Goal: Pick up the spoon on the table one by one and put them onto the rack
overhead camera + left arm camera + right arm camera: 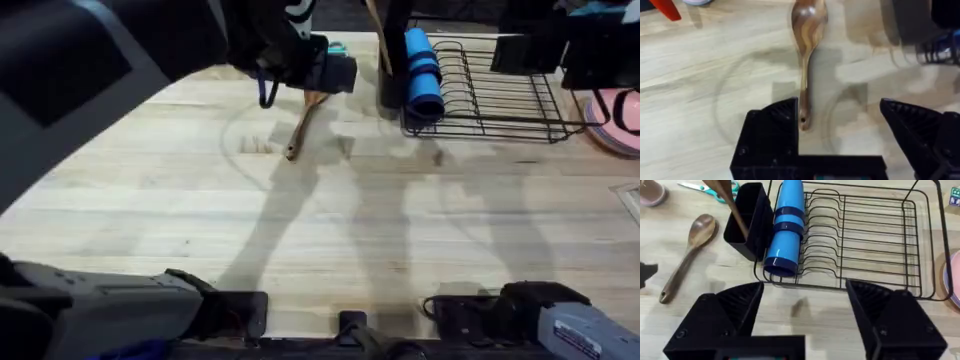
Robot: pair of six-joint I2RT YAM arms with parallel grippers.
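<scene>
- One brown wooden spoon [807, 47] lies flat on the light plank table [330, 230], its handle end between my spread left gripper [840, 130] fingers.
- My right gripper [805, 315] gapes before the black wire rack [865, 240]; another wooden spoon [725, 195] stands in its black cup [747, 220].

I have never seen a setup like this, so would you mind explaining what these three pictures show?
Two robot arms work at a wooden table. One picture looks down from above; the other two come from cameras on each wrist. The left gripper is open above the handle of a wooden spoon lying on the table, holding nothing. The right gripper, also open and empty, faces a black wire rack. A blue bottle lies in the rack, and a second spoon stands in its black utensil cup.
</scene>
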